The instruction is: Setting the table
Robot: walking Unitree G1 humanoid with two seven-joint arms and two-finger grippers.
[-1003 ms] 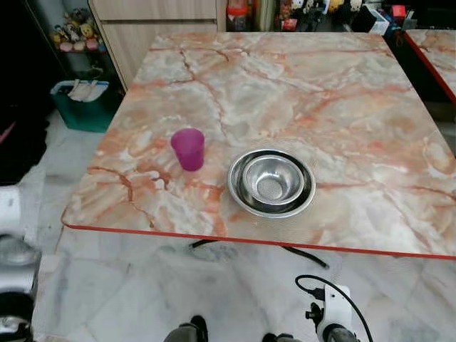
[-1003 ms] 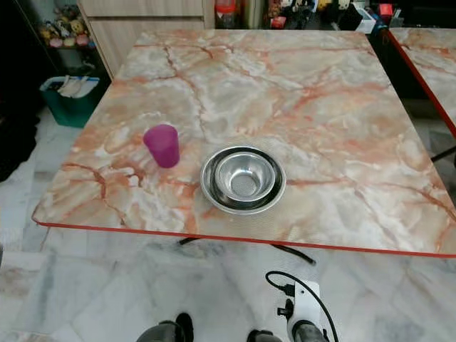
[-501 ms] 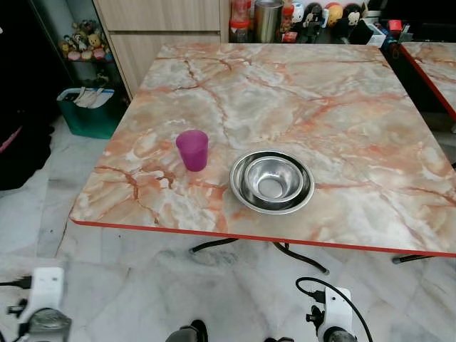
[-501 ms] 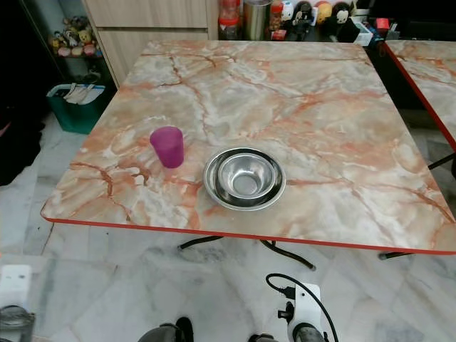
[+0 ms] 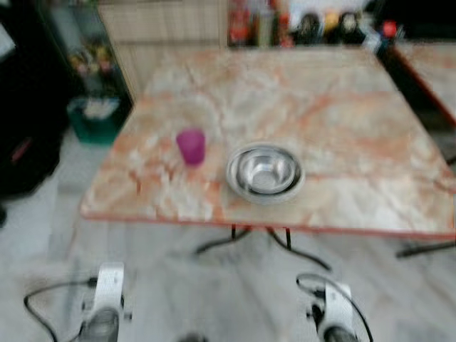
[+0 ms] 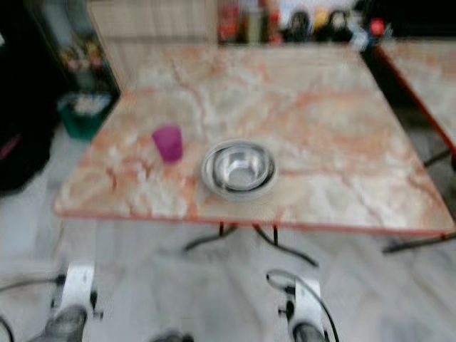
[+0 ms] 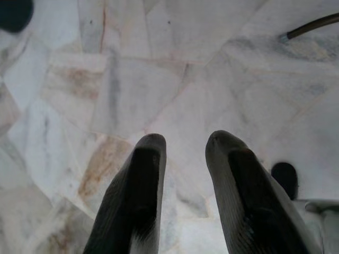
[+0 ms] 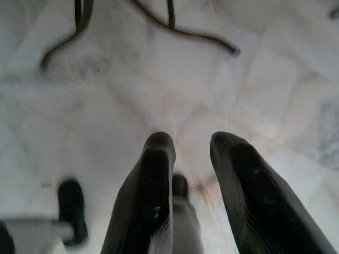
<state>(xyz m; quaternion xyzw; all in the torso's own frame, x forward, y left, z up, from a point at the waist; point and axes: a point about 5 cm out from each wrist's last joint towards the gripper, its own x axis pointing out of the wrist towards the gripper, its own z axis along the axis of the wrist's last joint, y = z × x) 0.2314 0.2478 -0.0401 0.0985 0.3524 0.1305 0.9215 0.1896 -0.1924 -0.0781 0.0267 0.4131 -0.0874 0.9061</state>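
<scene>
Both claws, left (image 7: 183, 145) and right (image 8: 190, 145), hang slightly parted and empty over marble floor (image 7: 159, 79), purple cup (image 5: 191, 146) and steel bowls (image 5: 264, 173) on the worktop (image 5: 342, 107) well ahead.

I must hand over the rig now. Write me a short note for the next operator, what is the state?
Left tool: open, empty, hanging over the floor.
Right tool: open, empty, also low over the floor.
On the marble table: purple cup upright, beside it on the robot's right a steel bowl nested in a second one, apart from the cup.
Done: cup and bowls are on the table.
Left: I cannot tell; head views are blurred.
</scene>
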